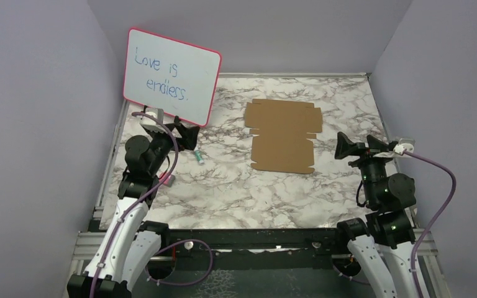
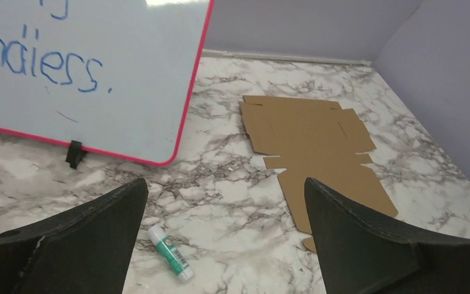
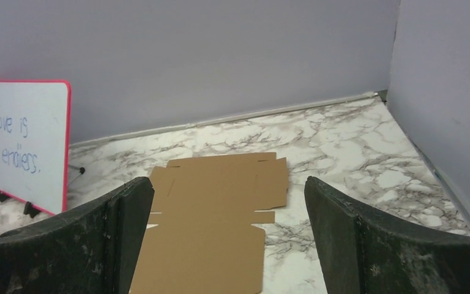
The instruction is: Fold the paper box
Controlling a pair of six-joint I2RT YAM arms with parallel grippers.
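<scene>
– Left gripper [image 2: 223, 184] and right gripper [image 3: 226, 184]: report jaw condition.

– Both are spread wide with nothing between the fingers. Neither touches any object, and each hangs above the table [image 1: 223, 186].

– Location of the paper box [image 1: 282, 136]?

– It lies flat on the marble surface, ahead of both tools. From the left gripper it is ahead and to the right, well apart. From the right gripper it is ahead and to the left, nearer. In that tool's wrist view its near panel appears low between the fingers, toward the left one.

– Task progress?

– Judged as not started. The box is a die-cut blank with notched flaps, and every panel lies flat. No wall is raised and no flap is tucked, so all folding is left to do.

– Other items near the tools?

– A pink-framed whiteboard [image 1: 171, 74] stands propped ahead and to the left of the left gripper, close by. A glue stick [image 2: 170, 252] lies on the table just below and ahead of that gripper, toward its left finger.

– Obstructions?

– Nothing rests on the blank.
- The whiteboard's lower corner sits near the left gripper's line toward the sheet, so a wide swing could clip it.
- The glue stick lies apart from the sheet but could be nudged.
- The enclosure wall [image 3: 447, 92] stands to the right of the right gripper.
</scene>
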